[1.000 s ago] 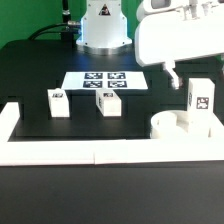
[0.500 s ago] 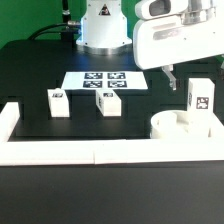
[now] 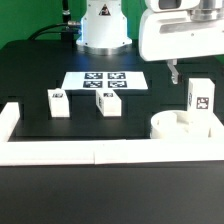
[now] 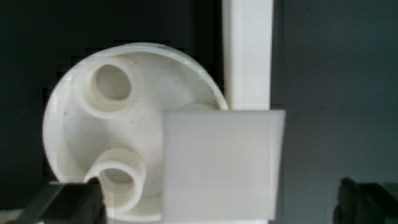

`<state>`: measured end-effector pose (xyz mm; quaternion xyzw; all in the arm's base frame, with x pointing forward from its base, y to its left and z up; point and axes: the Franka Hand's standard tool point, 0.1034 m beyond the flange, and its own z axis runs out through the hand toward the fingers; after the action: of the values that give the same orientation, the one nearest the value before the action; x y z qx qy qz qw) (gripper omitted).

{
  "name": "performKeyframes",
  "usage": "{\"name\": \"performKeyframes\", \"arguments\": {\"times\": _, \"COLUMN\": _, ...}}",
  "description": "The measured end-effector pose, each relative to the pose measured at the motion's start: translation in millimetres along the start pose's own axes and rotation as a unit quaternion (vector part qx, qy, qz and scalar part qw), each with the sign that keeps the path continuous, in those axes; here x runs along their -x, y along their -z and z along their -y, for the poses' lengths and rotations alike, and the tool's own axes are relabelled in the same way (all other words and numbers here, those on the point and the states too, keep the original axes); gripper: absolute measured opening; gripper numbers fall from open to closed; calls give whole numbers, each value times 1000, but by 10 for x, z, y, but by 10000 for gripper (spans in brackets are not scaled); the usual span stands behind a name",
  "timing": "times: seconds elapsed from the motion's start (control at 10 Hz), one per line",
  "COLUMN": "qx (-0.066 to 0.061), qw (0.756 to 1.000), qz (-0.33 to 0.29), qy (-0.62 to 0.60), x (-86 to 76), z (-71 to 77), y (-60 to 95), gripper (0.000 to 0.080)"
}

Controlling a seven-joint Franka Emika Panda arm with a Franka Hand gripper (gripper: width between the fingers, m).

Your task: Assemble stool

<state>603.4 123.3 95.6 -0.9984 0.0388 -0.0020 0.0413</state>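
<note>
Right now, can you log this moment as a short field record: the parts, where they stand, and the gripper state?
seat: round white disc, at the exterior view's right, by the border rail
third leg: upright at the seat; socket fit not visible
loose legs: two, lying flat, apart, in front of the marker board
gripper: open, above the seat, holding nothing

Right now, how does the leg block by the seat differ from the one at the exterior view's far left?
The seat-side leg block stands tall at the seat; the far-left leg block looks lower, alone on the table. The first is near the fingers; the second far from them. Both are white, tagged.
</note>
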Motion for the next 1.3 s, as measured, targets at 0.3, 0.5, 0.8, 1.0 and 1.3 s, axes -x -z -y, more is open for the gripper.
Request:
{"name": "performKeyframes", "arguments": {"times": 0.3, "qx": -1, "qw": 1000, "qz": -6, "qy": 0, "x": 6, "z": 3, "y": -45, "gripper": 649}}
{"name": "performKeyframes", "arguments": {"times": 0.5, "qx": 0, "qw": 1000, "qz": -4, "qy": -1, "x": 11, "z": -9, "y": -78, "gripper": 649}}
{"name": "performKeyframes", "arguments": {"times": 0.8, "qx": 4, "qw": 1000, "qz": 2, "qy": -6, "x": -50, "z": -82, "y": -271, "gripper": 649}}
{"name": "performKeyframes", "arguments": {"times": 1.0, "qx": 4, "qw": 1000, "qz": 2, "qy": -13, "x": -48, "z": -76, "y": -272, "gripper": 649}}
{"name": "performKeyframes", "arguments": {"times": 1.3, "qx": 1, "qw": 997, "qz": 3, "qy": -73, "x": -42, "z": -60, "y": -277, "gripper": 406}}
